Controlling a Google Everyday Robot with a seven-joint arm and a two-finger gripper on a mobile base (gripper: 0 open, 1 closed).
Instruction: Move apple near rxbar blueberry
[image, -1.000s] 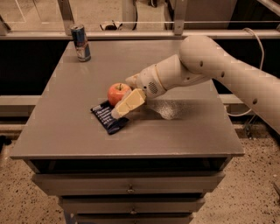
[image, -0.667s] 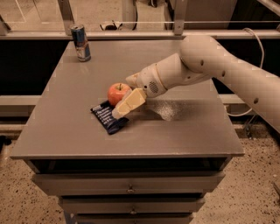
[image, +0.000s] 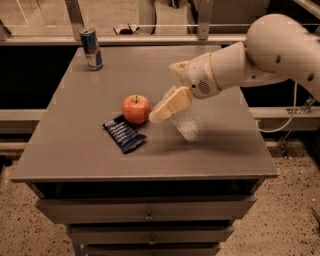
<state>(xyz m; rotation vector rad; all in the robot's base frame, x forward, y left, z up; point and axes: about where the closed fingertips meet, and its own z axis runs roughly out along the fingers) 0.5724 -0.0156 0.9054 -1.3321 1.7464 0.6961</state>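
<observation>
The red apple (image: 136, 109) sits on the grey table (image: 215, 150), left of centre. The rxbar blueberry (image: 124, 134), a flat dark blue wrapper, lies just in front of the apple, its far end right by the apple's base. My gripper (image: 164, 91) is just right of the apple, raised a little above the table. It is open and holds nothing. Its lower cream finger (image: 171, 104) points at the apple and stops just short of it.
A blue-and-silver drink can (image: 91, 48) stands at the table's back left corner. My white arm reaches in from the right over the table's back right part. Drawers lie under the tabletop. A rail runs behind the table.
My gripper has drawn back to the right and up. The apple still rests on the table beside the blue bar.
</observation>
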